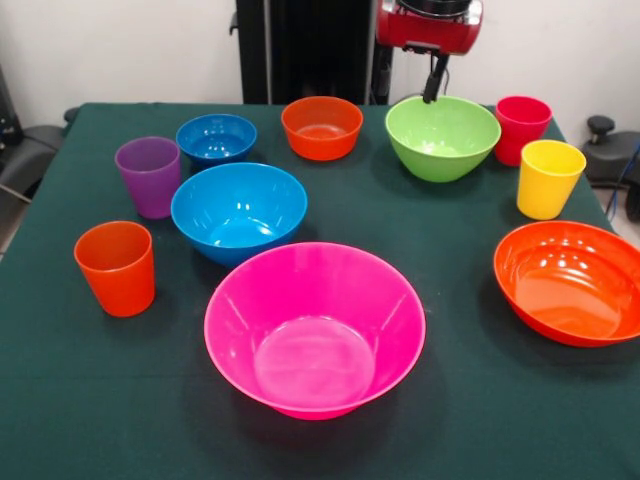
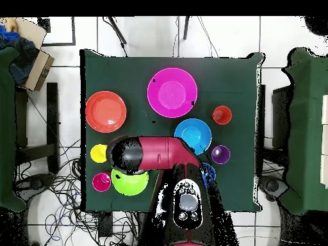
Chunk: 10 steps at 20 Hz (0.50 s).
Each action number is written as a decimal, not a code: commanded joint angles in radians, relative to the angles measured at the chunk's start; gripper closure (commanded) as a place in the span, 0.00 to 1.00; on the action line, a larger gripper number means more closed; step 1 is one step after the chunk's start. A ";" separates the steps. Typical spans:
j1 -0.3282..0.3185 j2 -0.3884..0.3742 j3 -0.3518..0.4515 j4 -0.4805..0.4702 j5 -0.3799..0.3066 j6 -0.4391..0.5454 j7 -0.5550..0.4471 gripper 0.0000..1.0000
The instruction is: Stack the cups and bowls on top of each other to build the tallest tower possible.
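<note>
Tool [image 1: 433, 90] hangs at the green bowl's [image 1: 443, 137] far rim; whether spread or pressed together, cannot tell

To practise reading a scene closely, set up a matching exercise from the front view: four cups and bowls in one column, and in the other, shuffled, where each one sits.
Column 1:
1. pink bowl
2. yellow cup
3. green bowl
4. purple cup

Column 2:
A. right under the gripper
B. nearest the camera, mid-table
C. left of the large blue bowl
D. in front of the red cup

Pairs: 1-B, 2-D, 3-A, 4-C
</note>
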 commanded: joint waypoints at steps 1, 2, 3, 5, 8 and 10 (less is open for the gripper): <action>0.004 0.055 0.096 -0.112 -0.070 0.114 -0.073 0.00; 0.004 0.056 0.096 -0.116 -0.069 0.121 -0.073 0.00; 0.004 0.055 0.096 -0.120 -0.068 0.127 -0.073 0.00; 0.003 0.055 0.096 -0.129 -0.068 0.137 -0.075 0.00; 0.001 0.059 0.097 -0.143 -0.068 0.150 -0.079 0.00; -0.001 0.062 0.099 -0.151 -0.068 0.157 -0.081 0.00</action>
